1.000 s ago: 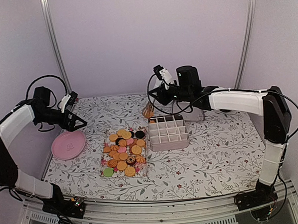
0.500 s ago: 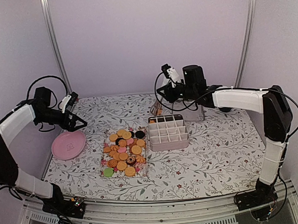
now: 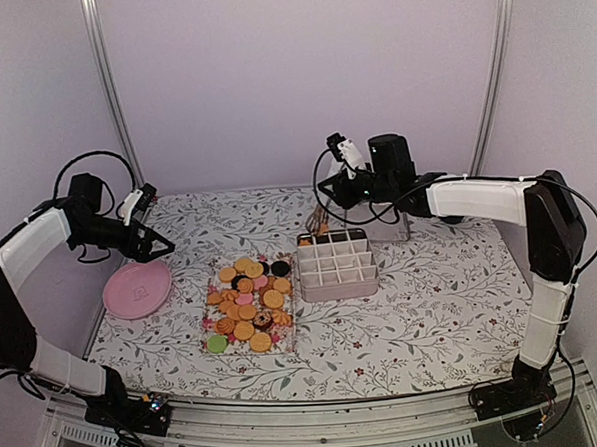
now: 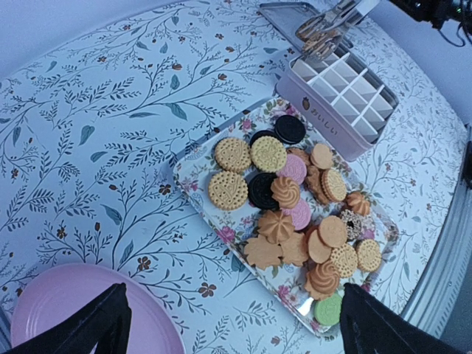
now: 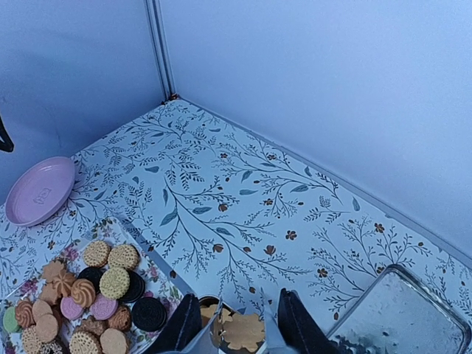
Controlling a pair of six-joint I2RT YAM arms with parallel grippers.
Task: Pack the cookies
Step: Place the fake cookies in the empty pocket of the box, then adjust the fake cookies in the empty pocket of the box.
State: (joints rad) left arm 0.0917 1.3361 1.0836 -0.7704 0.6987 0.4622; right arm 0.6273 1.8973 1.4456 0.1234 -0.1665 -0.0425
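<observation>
The cookies (image 3: 248, 304) lie heaped on a floral tray (image 3: 212, 326); most are tan, a few are black, pink or green. The left wrist view shows the same cookies (image 4: 295, 214) on the tray (image 4: 198, 164). A white divided box (image 3: 336, 267) stands to the tray's right. My right gripper (image 3: 320, 220) hangs over the box's far left corner. It is shut on metal tongs that hold a tan flower-shaped cookie (image 5: 245, 333). My left gripper (image 3: 160, 249) is open and holds nothing; it hovers by the pink plate (image 3: 137, 289), left of the tray.
A metal lid (image 5: 402, 317) lies behind the box (image 4: 343, 96). The pink plate (image 4: 66, 310) sits near the table's left edge. Walls close the back and both sides.
The right gripper has carried its cookie to the right, from left of the box to over the box's far left corner. The left arm has not moved.
</observation>
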